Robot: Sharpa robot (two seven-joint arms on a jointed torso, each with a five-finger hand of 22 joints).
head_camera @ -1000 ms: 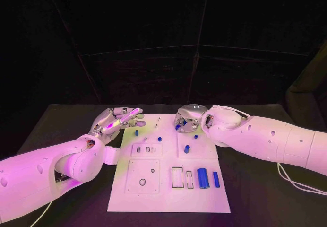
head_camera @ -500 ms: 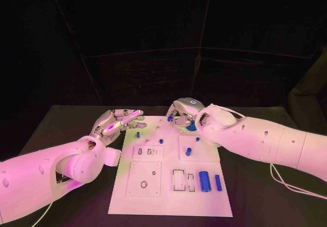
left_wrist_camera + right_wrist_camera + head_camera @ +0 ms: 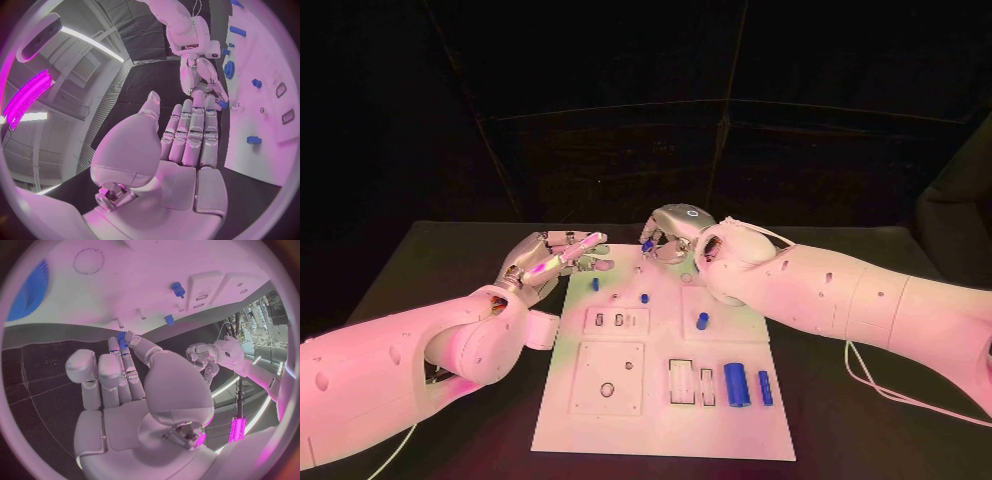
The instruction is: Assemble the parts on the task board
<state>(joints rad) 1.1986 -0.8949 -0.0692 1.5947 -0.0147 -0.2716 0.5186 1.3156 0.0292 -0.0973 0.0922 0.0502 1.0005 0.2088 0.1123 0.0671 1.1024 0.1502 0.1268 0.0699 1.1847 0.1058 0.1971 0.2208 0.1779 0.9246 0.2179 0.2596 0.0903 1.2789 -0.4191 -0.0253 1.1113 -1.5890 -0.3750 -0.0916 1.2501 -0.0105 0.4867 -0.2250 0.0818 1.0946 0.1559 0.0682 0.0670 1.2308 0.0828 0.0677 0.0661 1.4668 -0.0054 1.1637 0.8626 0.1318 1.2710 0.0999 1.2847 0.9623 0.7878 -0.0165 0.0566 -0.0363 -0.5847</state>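
While right hand (image 3: 671,236) fingers (image 3: 122,347) pinch 1 part (image 3: 120,339), left hand (image 3: 553,256) fingers spread.

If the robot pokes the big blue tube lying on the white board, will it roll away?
Probably: the big blue tube looks round and lies on its side on the flat task board. It looks stiff, and likely light.

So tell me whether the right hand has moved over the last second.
Yes. The right hand has shifted toward the robot's left along the task board's far edge, pinching a small blue part.
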